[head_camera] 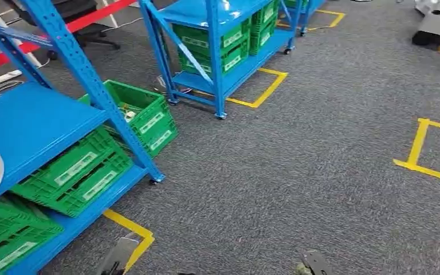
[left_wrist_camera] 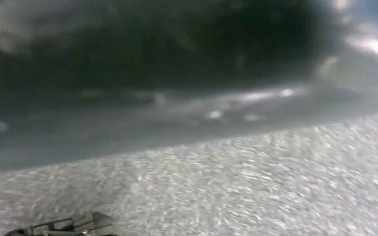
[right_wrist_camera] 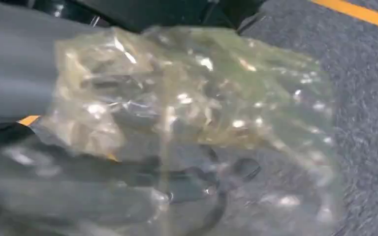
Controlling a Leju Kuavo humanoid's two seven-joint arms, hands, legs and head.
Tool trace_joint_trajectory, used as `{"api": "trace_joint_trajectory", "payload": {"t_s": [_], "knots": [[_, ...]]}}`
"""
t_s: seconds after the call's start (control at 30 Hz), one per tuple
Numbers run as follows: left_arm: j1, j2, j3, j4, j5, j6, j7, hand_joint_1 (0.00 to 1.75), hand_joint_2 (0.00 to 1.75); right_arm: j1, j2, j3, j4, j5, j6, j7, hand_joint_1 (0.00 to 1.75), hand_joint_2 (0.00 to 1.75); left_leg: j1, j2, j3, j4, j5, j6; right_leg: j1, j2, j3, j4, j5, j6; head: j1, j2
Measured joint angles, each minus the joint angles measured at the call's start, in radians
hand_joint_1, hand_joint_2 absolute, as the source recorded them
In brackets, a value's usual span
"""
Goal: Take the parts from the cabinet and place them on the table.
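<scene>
Two blue metal shelving racks (head_camera: pixel 46 123) are standing on the grey carpet floor (head_camera: pixel 298 177), the nearer one at the left carrying green plastic crates (head_camera: pixel 77 172) on its lower shelf, another green crate (head_camera: pixel 146 114) sitting on the carpet beside its post. Yellow tape squares (head_camera: pixel 421 152) are marking the floor. Whether the left hand (left_wrist_camera: pixel 64 227) is open or closed I cannot tell; just a blurred sliver is showing over carpet. At the right wrist, the right hand (right_wrist_camera: pixel 78 191) is gripping a crinkled clear plastic bag of parts (right_wrist_camera: pixel 192 113) above the carpet.
</scene>
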Motion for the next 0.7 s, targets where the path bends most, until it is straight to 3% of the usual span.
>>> {"api": "trace_joint_trajectory", "payload": {"t_s": [0.03,0.07,0.1,0.2,0.23,0.27,0.3,0.33,0.4,0.43,0.47,0.53,0.57,0.6,0.7], "knots": [[-0.002,0.000,-0.001,0.000,0.002,-0.001,0.000,0.00,0.00,-0.001,0.000,0.000,0.000,0.000,0.001,0.000,0.00,0.00,-0.002,0.023,0.064,-0.102,0.038,0.006,0.001,-0.012,0.001,0.001,0.001,0.001,0.000,0.000],[-0.005,0.002,-0.003,0.000,0.004,-0.001,0.000,0.00,0.00,-0.002,0.000,0.000,0.000,0.000,0.002,0.000,0.00,0.00,-0.008,0.073,0.112,-0.183,0.045,0.014,0.004,-0.025,0.003,0.001,0.001,0.002,0.000,0.000],[-0.011,0.002,-0.005,0.000,0.004,-0.001,0.000,0.00,0.00,-0.002,0.000,0.000,-0.001,0.001,0.003,0.000,0.00,0.00,-0.016,0.077,0.116,-0.202,0.041,0.021,0.012,-0.037,-0.002,0.007,0.000,0.006,0.000,0.000],[-0.004,0.005,-0.010,0.000,0.010,-0.001,0.002,0.00,0.00,-0.007,0.000,0.000,-0.002,0.003,0.008,0.001,0.00,0.00,-0.019,0.048,0.102,-0.201,0.050,0.035,0.008,-0.066,0.002,0.002,0.008,0.019,0.002,0.000],[-0.002,0.006,-0.011,0.000,0.011,-0.002,0.002,0.00,0.00,-0.009,0.000,0.000,-0.003,0.003,0.008,0.001,0.00,0.00,-0.013,0.037,0.106,-0.215,0.065,0.046,0.010,-0.068,-0.002,0.004,0.004,0.026,0.000,0.000],[-0.004,0.007,-0.014,0.000,0.012,-0.003,0.002,0.00,0.00,-0.010,0.000,0.000,-0.003,0.003,0.008,0.001,0.00,0.00,-0.010,0.030,0.100,-0.216,0.072,0.050,0.005,-0.011,-0.015,0.022,-0.020,0.034,0.005,0.000],[-0.008,0.007,-0.015,0.000,0.013,-0.003,0.002,0.00,0.00,-0.010,0.000,0.000,-0.003,0.003,0.008,0.001,0.00,0.00,-0.008,0.018,0.092,-0.216,0.078,0.058,0.002,0.038,-0.034,0.075,-0.066,0.037,0.008,0.000],[-0.012,0.005,-0.016,0.000,0.013,-0.003,0.002,0.00,0.00,-0.008,0.000,0.000,-0.003,0.003,0.008,0.001,0.00,0.00,-0.008,0.008,0.084,-0.215,0.082,0.061,0.000,0.059,-0.063,0.151,-0.111,0.040,0.011,0.000],[-0.012,0.005,-0.018,0.000,0.013,-0.003,0.002,0.00,0.00,-0.004,-0.002,0.000,-0.003,0.003,0.008,0.002,0.00,0.00,-0.008,-0.018,0.069,-0.215,0.092,0.060,-0.001,0.070,-0.120,0.299,-0.176,0.045,0.011,0.000],[-0.009,0.005,-0.019,0.000,0.013,-0.003,0.002,0.00,0.00,-0.003,-0.002,0.000,-0.003,0.003,0.011,0.002,0.00,0.00,-0.008,-0.031,0.063,-0.214,0.095,0.057,-0.003,0.070,-0.122,0.315,-0.170,0.047,0.010,0.000],[-0.008,0.006,-0.022,0.000,0.011,-0.003,0.002,0.00,0.00,-0.002,-0.002,0.000,-0.003,0.003,0.010,0.001,0.00,0.00,-0.007,-0.042,0.059,-0.214,0.099,0.053,-0.005,0.070,-0.099,0.283,-0.141,0.047,0.011,0.000],[-0.008,0.006,-0.025,0.001,0.011,-0.002,0.002,0.00,0.00,-0.002,-0.003,0.000,-0.003,0.003,0.010,0.001,0.00,0.00,-0.003,-0.069,0.054,-0.210,0.104,0.044,-0.011,0.083,0.000,0.113,-0.059,0.049,0.011,0.000],[-0.009,0.006,-0.026,0.000,0.010,-0.002,0.002,0.00,0.00,-0.003,-0.003,0.000,-0.003,0.003,0.010,0.000,0.00,0.00,-0.001,-0.082,0.050,-0.205,0.107,0.040,-0.017,0.121,0.052,0.023,-0.040,0.050,0.011,0.000],[-0.012,0.007,-0.028,0.000,0.010,-0.001,0.002,0.00,0.00,-0.004,-0.003,0.000,-0.003,0.004,0.010,0.000,0.00,0.00,-0.004,-0.091,0.040,-0.201,0.109,0.033,-0.017,0.161,0.085,-0.003,-0.057,0.051,0.012,0.000],[-0.010,0.007,-0.035,0.001,0.012,0.000,0.003,0.00,0.00,0.000,-0.003,0.000,-0.003,0.006,0.011,0.000,0.00,0.00,-0.003,-0.126,0.027,-0.195,0.124,0.014,-0.015,0.134,0.070,-0.002,-0.059,0.039,0.009,0.000]]}}
